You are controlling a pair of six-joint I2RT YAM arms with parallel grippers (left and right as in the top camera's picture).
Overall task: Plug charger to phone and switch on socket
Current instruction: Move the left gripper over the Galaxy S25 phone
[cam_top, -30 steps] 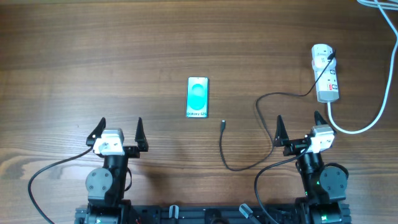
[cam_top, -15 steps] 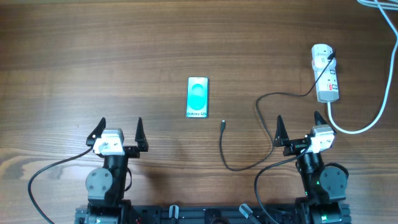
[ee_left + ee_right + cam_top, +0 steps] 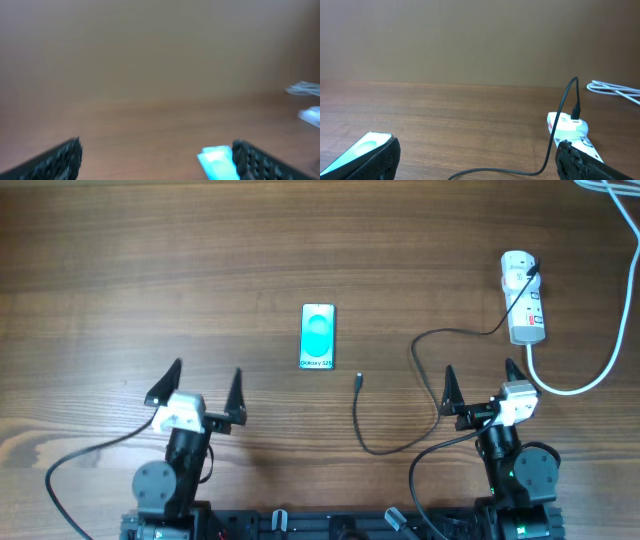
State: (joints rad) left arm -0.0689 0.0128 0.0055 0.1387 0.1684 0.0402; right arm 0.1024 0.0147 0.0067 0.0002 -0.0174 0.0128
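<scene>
The phone (image 3: 318, 336) lies flat mid-table with its cyan screen up; it shows blurred in the left wrist view (image 3: 216, 161) and at the left edge of the right wrist view (image 3: 357, 151). The charger cable (image 3: 420, 395) runs from the socket (image 3: 523, 297) in a loop, and its connector tip (image 3: 358, 381) lies right of the phone's near end. The cable (image 3: 559, 135) and socket (image 3: 570, 127) show in the right wrist view. My left gripper (image 3: 200, 386) is open and empty, near-left of the phone. My right gripper (image 3: 481, 385) is open and empty, near the socket.
The socket's thick white cord (image 3: 590, 380) curves along the right side of the table and off the far right corner. It shows far right in both wrist views (image 3: 615, 90) (image 3: 304, 89). Black arm cables trail at the near edge (image 3: 90, 450).
My left gripper has moved forward and slightly right, toward the phone; its wrist view is blurred by motion. The right arm, phone, cable and socket have not moved.
</scene>
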